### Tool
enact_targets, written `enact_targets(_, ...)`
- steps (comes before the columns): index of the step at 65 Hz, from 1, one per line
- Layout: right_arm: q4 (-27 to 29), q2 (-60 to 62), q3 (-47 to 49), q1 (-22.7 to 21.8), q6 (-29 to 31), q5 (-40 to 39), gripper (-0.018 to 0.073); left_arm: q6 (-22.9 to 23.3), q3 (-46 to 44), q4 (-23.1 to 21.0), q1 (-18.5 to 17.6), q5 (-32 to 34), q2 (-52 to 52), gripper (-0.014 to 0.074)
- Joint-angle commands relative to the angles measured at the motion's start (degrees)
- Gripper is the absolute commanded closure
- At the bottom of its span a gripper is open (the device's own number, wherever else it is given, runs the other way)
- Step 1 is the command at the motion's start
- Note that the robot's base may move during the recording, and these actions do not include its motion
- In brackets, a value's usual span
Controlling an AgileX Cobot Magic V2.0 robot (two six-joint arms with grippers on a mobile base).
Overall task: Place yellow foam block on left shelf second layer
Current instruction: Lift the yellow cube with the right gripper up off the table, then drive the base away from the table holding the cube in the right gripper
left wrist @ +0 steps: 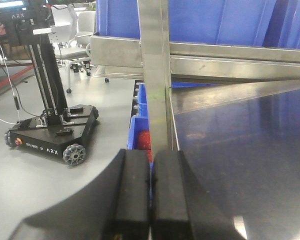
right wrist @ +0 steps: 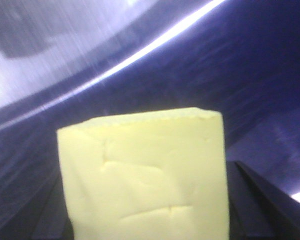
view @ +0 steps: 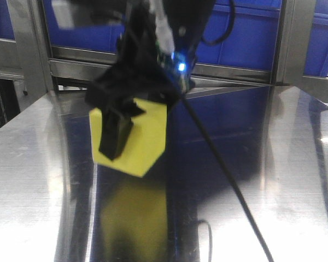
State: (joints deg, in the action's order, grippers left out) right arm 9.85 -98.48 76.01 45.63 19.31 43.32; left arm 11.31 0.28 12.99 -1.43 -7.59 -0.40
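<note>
The yellow foam block (view: 150,136) hangs tilted just above a shiny steel shelf surface (view: 295,180), which mirrors it below. My right gripper (view: 126,136) is shut on it, with one black finger (view: 116,137) across its front face. The right wrist view shows the block (right wrist: 145,175), dented and creased, with a dark finger (right wrist: 255,200) at its right side. My left gripper (left wrist: 151,200) is shut with nothing in it, its pads pressed together, at the left edge of the steel shelf (left wrist: 240,150).
Blue bins (view: 251,33) sit on the level behind and above, behind a steel rail (view: 235,73). An upright steel post (left wrist: 155,75) stands ahead of my left gripper. A black wheeled base (left wrist: 50,135) stands on the floor to the left. A cable (view: 229,185) crosses the shelf.
</note>
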Motion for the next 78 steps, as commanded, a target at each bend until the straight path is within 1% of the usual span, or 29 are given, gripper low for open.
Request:
enact_targets(1, 0.8, 6.7, -0.2, -0.3, 0.6, -4.4, 0.0288, 0.2, 1.5, -0.2, -0.4, 4.9, -0.8, 0.046)
enact_targets(9, 0.8, 15.3, -7.7, -0.5, 0.6, -14.3, 0.0288, 0.2, 1.5, -0.2, -0.4, 4.9, -0.8, 0.046)
enact_targets(15, 0.8, 23.1, -16.1, -1.9, 0.5, -22.2, 0.0288, 0.2, 1.5, -0.2, -0.4, 4.9, -0.8, 0.046)
enact_targets(22, 0.8, 31.0, -24.7, -4.6, 0.4, -27.1, 0.0288, 0.2, 1.5, -0.2, -0.4, 4.9, -0.8, 0.046)
enact_targets(33, 0.8, 42.1, -35.6, -10.9, 0.2, -28.7, 0.0288, 0.2, 1.5, -0.2, -0.4, 4.9, -0.8, 0.046)
enact_targets(39, 0.8, 48.7, -39.9, -14.8, -0.9, -28.9, 0.0288, 0.2, 1.5, -0.2, -0.4, 4.9, -0.8, 0.046)
enact_targets(46, 0.8, 58.3, -45.4, -20.4, -2.0, -28.9, 0.0288, 0.2, 1.5, -0.2, -0.4, 4.9, -0.8, 0.046)
enact_targets(54, 0.8, 69.1, -50.0, -24.9, -2.4, -28.9, 0.0288, 0.2, 1.5, -0.2, -0.4, 4.9, -0.8, 0.046)
enact_targets(61, 0.8, 78.4, -53.0, -27.0, -2.4, -28.8, 0.0288, 0.2, 1.5, -0.2, -0.4, 4.9, -0.8, 0.046)
enact_targets(78, 0.8, 95.2, -54.8, -27.3, -2.4, -29.0, 0.0288, 0.2, 1.5, -0.2, -0.4, 4.9, -0.8, 0.046)
